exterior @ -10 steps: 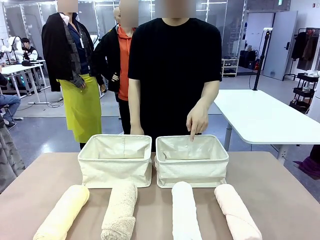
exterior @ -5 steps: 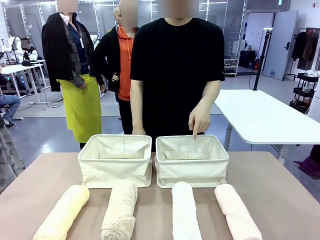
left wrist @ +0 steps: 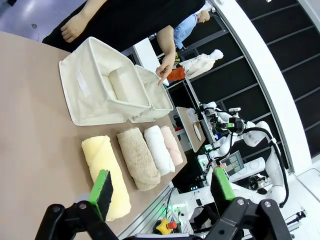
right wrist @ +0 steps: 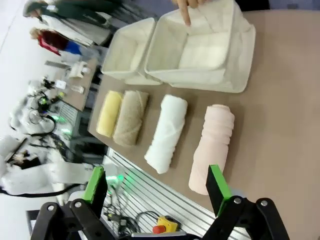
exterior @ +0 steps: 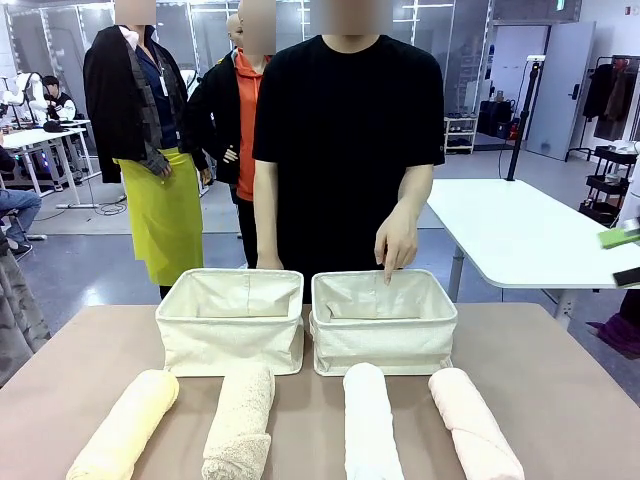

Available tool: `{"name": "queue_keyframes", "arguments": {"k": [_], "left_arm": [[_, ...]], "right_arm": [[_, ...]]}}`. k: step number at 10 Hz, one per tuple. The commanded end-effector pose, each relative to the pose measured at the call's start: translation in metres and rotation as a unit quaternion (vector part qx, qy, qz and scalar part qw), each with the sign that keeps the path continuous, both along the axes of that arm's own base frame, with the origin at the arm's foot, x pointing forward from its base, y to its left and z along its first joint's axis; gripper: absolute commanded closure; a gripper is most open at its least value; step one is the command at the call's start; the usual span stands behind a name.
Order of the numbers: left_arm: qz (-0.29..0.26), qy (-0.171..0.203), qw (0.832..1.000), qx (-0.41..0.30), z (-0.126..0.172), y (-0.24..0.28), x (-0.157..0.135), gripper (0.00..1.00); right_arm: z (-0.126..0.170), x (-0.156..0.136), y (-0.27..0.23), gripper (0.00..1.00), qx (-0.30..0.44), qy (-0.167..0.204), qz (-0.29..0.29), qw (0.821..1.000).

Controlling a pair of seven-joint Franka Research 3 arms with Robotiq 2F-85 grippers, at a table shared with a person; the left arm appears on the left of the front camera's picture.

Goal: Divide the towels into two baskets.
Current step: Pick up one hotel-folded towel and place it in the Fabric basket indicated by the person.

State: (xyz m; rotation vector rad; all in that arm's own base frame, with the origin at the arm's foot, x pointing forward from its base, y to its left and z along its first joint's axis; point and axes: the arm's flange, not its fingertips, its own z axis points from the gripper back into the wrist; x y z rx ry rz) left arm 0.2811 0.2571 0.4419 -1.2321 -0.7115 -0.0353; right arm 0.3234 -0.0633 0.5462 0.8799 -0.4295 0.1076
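Right claw [exterior: 622, 256] has edged in from the right, spread, pink towel [right wrist: 212, 147] ahead; left claw [left wrist: 162, 189] spread too, yellow towel [left wrist: 106, 172] ahead.

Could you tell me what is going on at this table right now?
The person's hand points a finger into the right basket; it and the left basket look empty. The yellow towel, beige towel, white towel and pink towel lie in a row on the table in front of the baskets, none picked up yet. The robot's left hand and right hand are both open above the table, holding nothing.
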Motion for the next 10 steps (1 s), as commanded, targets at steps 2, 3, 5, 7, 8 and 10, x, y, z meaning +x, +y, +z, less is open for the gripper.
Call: {"name": "queue_keyframes", "arguments": {"k": [2,3,5,7,8,10], "left_arm": [[-0.001,-0.005,1.0,-0.005,0.0,0.002,-0.003,0.0],[-0.001,-0.005,1.0,-0.005,0.0,0.002,-0.003,0.0],[-0.001,-0.005,1.0,-0.005,0.0,0.002,-0.003,0.0],[-0.001,-0.005,1.0,-0.005,0.0,0.002,-0.003,0.0],[-0.001,-0.005,1.0,-0.005,0.0,0.002,-0.003,0.0],[-0.001,-0.005,1.0,-0.005,0.0,0.002,-0.003,0.0]], "right_arm": [[-0.013,0.033,0.065,0.0,-0.128,0.069,0.023,0.989],[-0.023,0.04,0.078,0.0,-0.151,0.089,0.019,0.984],[-0.048,0.051,0.11,0.0,-0.199,0.122,-0.003,0.972],[-0.073,0.057,0.134,0.0,-0.245,0.132,-0.031,0.96],[-0.086,0.057,0.146,0.0,-0.252,0.152,-0.026,0.955],[-0.109,0.055,0.169,0.0,-0.298,0.145,-0.051,0.942]]}}
